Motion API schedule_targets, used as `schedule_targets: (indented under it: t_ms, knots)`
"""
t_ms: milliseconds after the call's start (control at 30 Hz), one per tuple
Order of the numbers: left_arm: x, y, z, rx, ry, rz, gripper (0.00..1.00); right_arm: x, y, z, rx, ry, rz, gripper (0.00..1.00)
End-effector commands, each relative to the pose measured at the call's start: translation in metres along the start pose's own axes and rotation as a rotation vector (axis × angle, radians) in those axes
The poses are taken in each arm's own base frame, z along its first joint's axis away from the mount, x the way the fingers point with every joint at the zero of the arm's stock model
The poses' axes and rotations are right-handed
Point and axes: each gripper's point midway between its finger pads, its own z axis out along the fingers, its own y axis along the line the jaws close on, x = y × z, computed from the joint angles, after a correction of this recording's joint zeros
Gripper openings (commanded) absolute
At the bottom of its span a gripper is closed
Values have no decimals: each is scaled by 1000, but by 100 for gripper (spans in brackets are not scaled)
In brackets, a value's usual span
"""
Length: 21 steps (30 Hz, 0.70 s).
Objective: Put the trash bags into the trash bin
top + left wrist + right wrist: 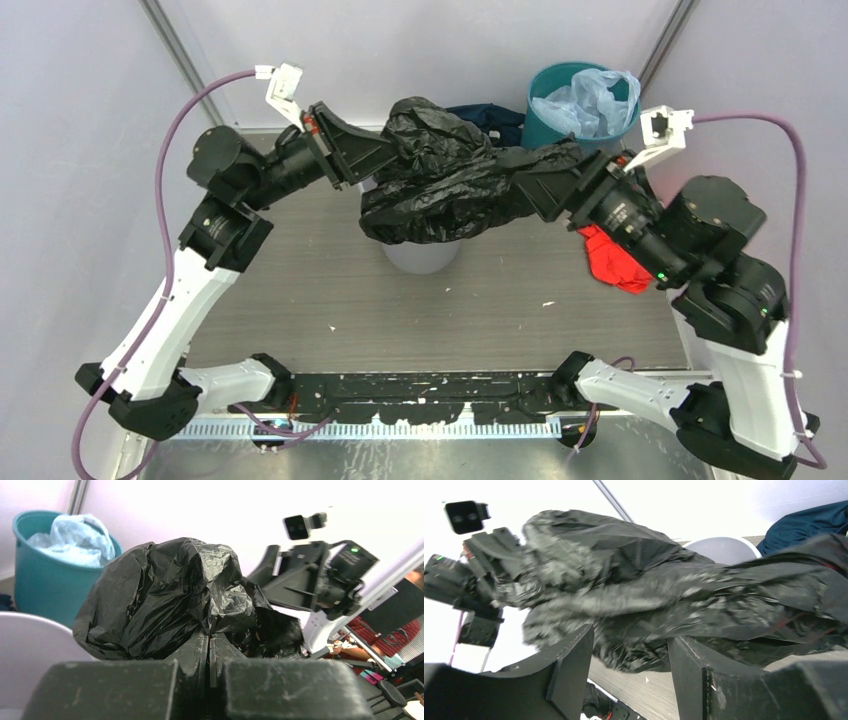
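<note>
The black trash bag point(440, 185) hangs crumpled in the air over the light grey trash bin point(422, 258) and hides most of the bin's mouth. My left gripper point(385, 150) is shut on the bag's left end. In the left wrist view its fingertips point(209, 641) pinch a fold of the bag point(160, 595), with the bin's rim point(30, 645) at lower left. My right gripper point(530, 175) is at the bag's right end. In the right wrist view it point(631, 645) stands open, and the blurred bag point(664, 595) hangs just past its fingertips, above the bin's rim point(724, 547).
A teal bin point(545, 120) holding a pale blue plastic bag point(590, 100) stands at the back right. A navy cloth point(490, 120) lies behind the black bag. A red cloth bundle point(612, 258) lies under my right arm. Walls close in the back and sides.
</note>
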Motion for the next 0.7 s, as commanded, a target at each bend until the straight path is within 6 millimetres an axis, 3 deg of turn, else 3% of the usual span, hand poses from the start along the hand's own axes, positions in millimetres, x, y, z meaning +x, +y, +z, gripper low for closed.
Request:
schedule_targets:
  t_ms: [0, 267, 500, 667]
  knots:
    - [0, 20, 8, -67, 0, 6, 0, 0, 10, -19, -54, 40, -24, 66]
    - [-4, 36, 6, -139, -28, 14, 0, 8, 46, -28, -237, 107, 39, 71]
    - [-7, 40, 11, -138, -57, 7, 0, 13, 64, 17, -282, 114, 206, 66]
    - [-9, 43, 10, -145, -80, 16, 0, 5, 78, 46, -327, 63, 332, 66]
